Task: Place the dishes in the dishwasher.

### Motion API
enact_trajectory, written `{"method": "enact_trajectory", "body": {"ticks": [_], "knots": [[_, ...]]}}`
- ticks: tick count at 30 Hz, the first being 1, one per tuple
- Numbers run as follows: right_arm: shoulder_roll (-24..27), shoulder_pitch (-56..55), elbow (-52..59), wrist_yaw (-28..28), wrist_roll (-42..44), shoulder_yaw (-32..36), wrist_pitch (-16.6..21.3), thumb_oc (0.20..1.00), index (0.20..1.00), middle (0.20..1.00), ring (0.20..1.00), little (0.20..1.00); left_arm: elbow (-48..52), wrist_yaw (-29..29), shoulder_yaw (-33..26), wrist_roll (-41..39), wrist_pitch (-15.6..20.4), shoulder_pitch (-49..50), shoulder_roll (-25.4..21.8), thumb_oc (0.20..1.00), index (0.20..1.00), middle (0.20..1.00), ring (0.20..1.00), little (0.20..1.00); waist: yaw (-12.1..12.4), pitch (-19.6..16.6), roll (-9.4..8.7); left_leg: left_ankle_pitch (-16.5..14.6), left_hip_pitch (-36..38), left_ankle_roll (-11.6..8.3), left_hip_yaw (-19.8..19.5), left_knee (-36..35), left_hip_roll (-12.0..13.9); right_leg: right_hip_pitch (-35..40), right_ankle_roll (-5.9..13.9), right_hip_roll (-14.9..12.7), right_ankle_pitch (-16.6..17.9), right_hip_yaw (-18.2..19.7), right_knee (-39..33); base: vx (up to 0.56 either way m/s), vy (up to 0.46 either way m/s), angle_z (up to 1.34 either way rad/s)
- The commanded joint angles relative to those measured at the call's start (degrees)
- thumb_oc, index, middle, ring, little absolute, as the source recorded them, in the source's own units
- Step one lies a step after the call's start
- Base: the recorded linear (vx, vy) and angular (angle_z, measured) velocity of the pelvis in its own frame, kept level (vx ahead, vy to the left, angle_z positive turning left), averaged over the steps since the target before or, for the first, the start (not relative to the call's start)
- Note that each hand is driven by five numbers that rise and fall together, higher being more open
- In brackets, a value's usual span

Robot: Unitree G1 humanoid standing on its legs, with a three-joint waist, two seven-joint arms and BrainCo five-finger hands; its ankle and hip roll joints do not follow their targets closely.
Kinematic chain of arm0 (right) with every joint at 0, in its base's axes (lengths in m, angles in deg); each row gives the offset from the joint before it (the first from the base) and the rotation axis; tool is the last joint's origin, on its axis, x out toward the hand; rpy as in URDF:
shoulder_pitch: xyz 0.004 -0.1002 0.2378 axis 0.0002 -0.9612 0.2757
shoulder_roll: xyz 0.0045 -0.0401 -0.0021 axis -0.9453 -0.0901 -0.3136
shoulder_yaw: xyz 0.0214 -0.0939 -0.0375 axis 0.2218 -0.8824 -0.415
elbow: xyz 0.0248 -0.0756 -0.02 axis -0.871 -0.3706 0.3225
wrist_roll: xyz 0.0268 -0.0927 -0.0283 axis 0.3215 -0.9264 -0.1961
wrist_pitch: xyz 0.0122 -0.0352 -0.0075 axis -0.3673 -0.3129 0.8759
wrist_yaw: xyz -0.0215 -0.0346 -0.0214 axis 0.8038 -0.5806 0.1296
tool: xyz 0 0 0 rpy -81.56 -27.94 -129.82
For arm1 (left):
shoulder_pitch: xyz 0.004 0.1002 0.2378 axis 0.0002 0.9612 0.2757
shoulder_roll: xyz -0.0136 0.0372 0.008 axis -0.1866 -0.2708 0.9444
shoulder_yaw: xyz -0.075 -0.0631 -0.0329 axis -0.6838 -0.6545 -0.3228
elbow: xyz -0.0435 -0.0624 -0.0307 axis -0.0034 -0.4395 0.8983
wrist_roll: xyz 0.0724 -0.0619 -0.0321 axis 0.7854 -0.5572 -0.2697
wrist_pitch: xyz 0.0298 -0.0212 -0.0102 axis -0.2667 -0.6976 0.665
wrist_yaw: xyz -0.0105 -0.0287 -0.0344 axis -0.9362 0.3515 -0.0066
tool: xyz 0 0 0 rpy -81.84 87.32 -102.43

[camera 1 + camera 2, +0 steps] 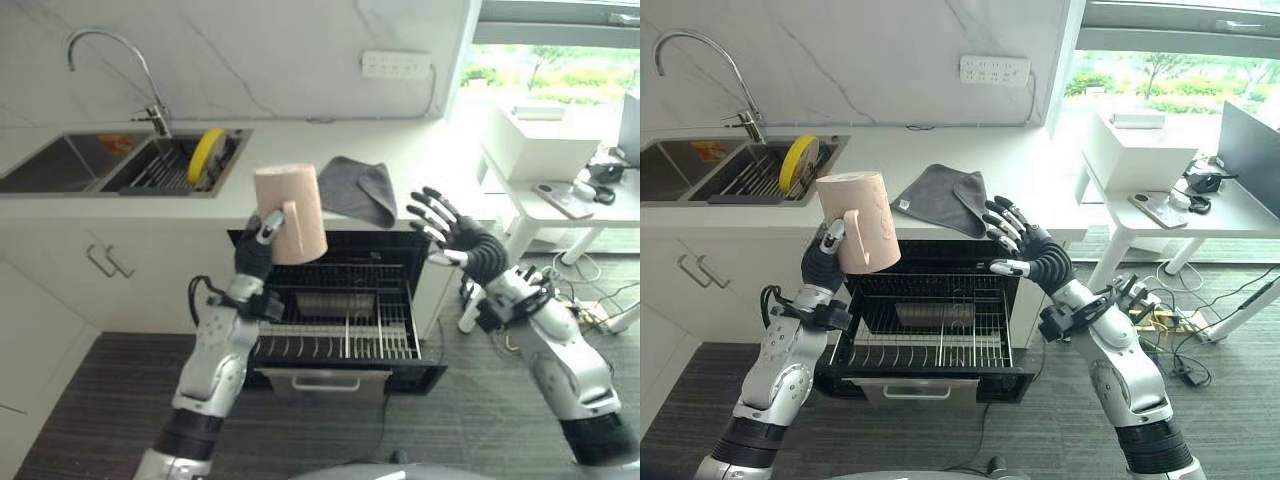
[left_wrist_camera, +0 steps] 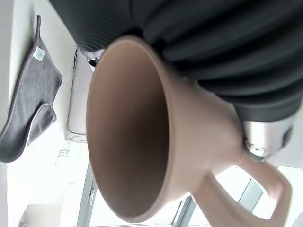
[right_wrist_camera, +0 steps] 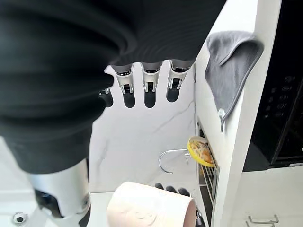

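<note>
My left hand point(image 1: 256, 252) is raised in front of the desk point(image 1: 330, 140) edge with its fingers curled round a pink mug point(image 1: 291, 213), held up above the open dishwasher point(image 1: 340, 310). In the left wrist view the mug's mouth faces the camera, its inside bare, and the handle juts out to one side past the hand's dark cover. From the head views the mug is held upside down, handle toward me, its body tilted slightly.

My right hand point(image 1: 1025, 245) is lifted to the right of the mug, apart from it, fingers spread straight and holding nothing; the right wrist view shows the fingers point(image 3: 149, 90) extended in a row.

The dishwasher rack point(image 1: 930, 320) is pulled out below both hands, its wire tines visible. I cannot tell whether anything lies in it beyond a pale shape near the back.

A grey cloth point(image 1: 360, 188) lies crumpled on the desk just above the dishwasher, between the two hands in the head views. To the left, the sink point(image 1: 70, 160) holds a drying rack with a yellow plate point(image 1: 207, 155) standing on edge, under the curved tap point(image 1: 115, 70). A white side table point(image 1: 1200, 215) stands near the window at right.
</note>
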Motion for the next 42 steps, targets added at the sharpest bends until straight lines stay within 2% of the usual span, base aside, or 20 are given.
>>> {"method": "enact_trajectory", "body": {"ticks": [1,6,21,30,42], "knots": [[-2.0,6.0,3.2,1.5,5.4,-0.1,-0.6,1.000,1.000,1.000,1.000,1.000,-1.5,1.6,2.0,5.0,3.5,-6.4,-3.1,0.200,0.200,0.200,0.200,0.200,0.9,-1.0,-0.40,-6.3,0.1,0.32,1.2,0.5,4.3,2.3,4.68,-4.5,-5.8,-2.0,0.1,0.00,0.000,0.00],[-2.0,8.8,2.3,2.9,7.6,-2.2,-3.8,1.000,1.000,1.000,1.000,1.000,-1.6,4.1,5.0,9.9,4.1,-7.6,-4.8,0.200,0.200,0.200,0.200,0.200,1.3,-1.3,-0.38,-6.3,0.4,0.27,1.3,0.5,4.4,2.6,4.61,-4.4,-5.9,-2.4,0.1,0.00,0.000,0.00],[-0.7,13.9,0.7,1.3,5.6,-3.7,-5.0,1.000,1.000,1.000,1.000,1.000,-2.4,3.6,8.8,21.0,8.8,-10.0,-8.0,0.200,0.200,0.200,0.200,0.200,1.9,-1.5,-0.70,-6.5,0.5,0.31,1.2,0.5,4.4,2.7,4.56,-4.4,-5.8,-2.5,0.1,0.00,0.000,0.00],[-1.0,15.7,-0.3,-0.1,4.3,-4.8,-5.2,1.000,1.000,1.000,1.000,1.000,-2.1,2.6,10.3,23.2,10.3,-10.8,-8.6,0.200,0.200,0.200,0.200,0.200,2.2,-1.5,-0.76,-6.5,0.5,0.35,1.1,0.5,4.3,2.9,4.51,-4.5,-5.8,-2.7,0.1,0.00,0.000,0.00],[-2.0,17.0,-0.9,-1.8,2.3,-6.1,-5.5,1.000,1.000,1.000,1.000,1.000,-1.2,2.7,11.4,22.6,10.1,-11.5,-8.1,0.200,0.200,0.200,0.200,0.200,2.4,-1.6,-0.79,-6.7,0.6,0.54,1.0,0.5,4.2,3.0,4.45,-4.5,-5.8,-2.9,0.1,0.00,0.000,0.00]]}}
